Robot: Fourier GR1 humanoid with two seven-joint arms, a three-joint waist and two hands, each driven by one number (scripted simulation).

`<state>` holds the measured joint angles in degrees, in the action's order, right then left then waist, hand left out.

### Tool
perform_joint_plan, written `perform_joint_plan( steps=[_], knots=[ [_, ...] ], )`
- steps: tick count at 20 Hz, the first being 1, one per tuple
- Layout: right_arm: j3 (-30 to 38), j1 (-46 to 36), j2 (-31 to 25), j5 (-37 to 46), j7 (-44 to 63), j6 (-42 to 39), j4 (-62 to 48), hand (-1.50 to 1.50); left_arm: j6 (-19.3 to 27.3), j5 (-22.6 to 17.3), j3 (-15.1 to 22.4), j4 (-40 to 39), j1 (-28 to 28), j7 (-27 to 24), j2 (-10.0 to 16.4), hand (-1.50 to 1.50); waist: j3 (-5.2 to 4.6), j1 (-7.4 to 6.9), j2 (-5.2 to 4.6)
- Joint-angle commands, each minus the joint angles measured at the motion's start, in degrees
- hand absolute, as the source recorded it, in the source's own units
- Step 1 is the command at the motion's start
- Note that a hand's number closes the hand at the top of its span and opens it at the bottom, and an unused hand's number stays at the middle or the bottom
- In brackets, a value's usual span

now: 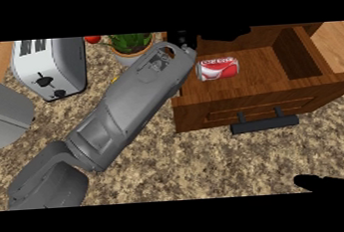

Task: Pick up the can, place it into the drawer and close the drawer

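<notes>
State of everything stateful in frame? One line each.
can: on its side inside the drawer, not held.
drawer: open, pulled out.
left hand: by the drawer's back left corner, apart from the can.
right hand: at the view's lower right edge, mostly out of view.
toaster: upright, untouched.

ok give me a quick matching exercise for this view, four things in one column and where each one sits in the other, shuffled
Things:
1 can
2 toaster
3 potted plant
4 drawer handle

Places:
A far left of the view
B inside the open drawer
C on the drawer's front, black
D top edge, just right of the toaster

Pairs: 1-B, 2-A, 3-D, 4-C
</notes>
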<state>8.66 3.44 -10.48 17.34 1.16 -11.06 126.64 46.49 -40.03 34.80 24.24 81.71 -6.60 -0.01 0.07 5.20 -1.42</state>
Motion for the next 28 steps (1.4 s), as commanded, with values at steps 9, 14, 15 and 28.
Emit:
perform_joint_plan(
  steps=[9, 14, 15, 28],
  knots=[
    [-10.0, -6.1, -4.7, 27.8, -2.0, 5.1, -11.5, -1.5, 2.0, -0.9, 0.9, 2.9, -1.4, -1.3, 0.0, -1.5, -0.05, -4.52, 0.95],
    [-15.5, -8.0, -3.1, 38.8, -3.2, 10.9, -21.8, -1.5, 3.3, -0.1, 1.1, 2.9, 0.8, 2.2, 0.0, -1.5, 0.0, -4.65, 1.01],
    [-13.8, -8.3, -4.5, 38.4, -3.8, 10.5, -22.9, -1.5, 1.3, 0.5, -1.2, 1.7, 1.6, 1.0, 0.6, -1.5, -0.03, -5.05, 1.11],
    [-8.5, -17.8, 0.4, 42.2, -10.2, 29.4, -52.6, -1.5, 1.0, 5.3, 2.3, 20.9, -7.2, 13.3, 13.2, -1.5, 0.0, -7.71, 1.69]
  ],
)
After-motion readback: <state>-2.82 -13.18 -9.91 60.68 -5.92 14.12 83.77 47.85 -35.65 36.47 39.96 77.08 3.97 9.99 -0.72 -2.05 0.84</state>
